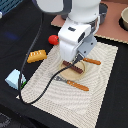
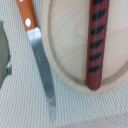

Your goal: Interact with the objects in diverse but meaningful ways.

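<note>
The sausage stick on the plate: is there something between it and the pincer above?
Nothing visible blocks it. In the wrist view the sausage stick lies uncovered on the plate; the knife lies beside the plate, clear of the stick. The pincer itself is visible in the exterior view.

Counted: four toy items, one plate, two pieces of cutlery, one mat, one bowl.

In the exterior view, one round red tomato [image 1: 51, 39], one yellow-orange ridged bread block [image 1: 36, 55], one pale blue house-shaped carton [image 1: 15, 79] and one dark brown sausage stick [image 1: 73, 67] are counted, four toy items in all. One tan round plate [image 1: 66, 73] is seen, and two orange-handled pieces of cutlery are counted: one knife [image 1: 75, 84] and one further piece [image 1: 92, 61] whose kind cannot be told. One pale woven mat [image 1: 95, 95] is counted, and one bowl [image 1: 124, 19] is partly seen at the edge. In the wrist view, one sausage stick [image 2: 97, 40], one knife [image 2: 40, 65] and one plate [image 2: 67, 45] are counted again.
</note>
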### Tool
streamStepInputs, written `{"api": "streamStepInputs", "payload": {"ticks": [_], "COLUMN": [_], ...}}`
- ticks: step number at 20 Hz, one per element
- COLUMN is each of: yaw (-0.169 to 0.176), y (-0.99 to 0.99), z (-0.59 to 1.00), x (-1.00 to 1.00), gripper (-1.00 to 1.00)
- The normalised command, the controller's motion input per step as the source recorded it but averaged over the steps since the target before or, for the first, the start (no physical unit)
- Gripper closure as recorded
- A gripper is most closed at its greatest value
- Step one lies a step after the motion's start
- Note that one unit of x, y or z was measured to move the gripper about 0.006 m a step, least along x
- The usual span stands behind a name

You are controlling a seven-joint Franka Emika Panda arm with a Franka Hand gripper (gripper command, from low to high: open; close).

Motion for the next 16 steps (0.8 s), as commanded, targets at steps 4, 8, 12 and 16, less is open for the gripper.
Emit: {"api": "streamStepInputs", "payload": {"ticks": [4,8,12,16], "yaw": [0.022,0.019,0.016,0.014], "y": [-0.01,-0.02,-0.04,-0.06], "z": [-0.13,-0.01,0.0,-0.03], "x": [-1.0,-1.0,-1.0,-1.0], "gripper": [-1.0,-1.0,-1.0,-1.0]}}
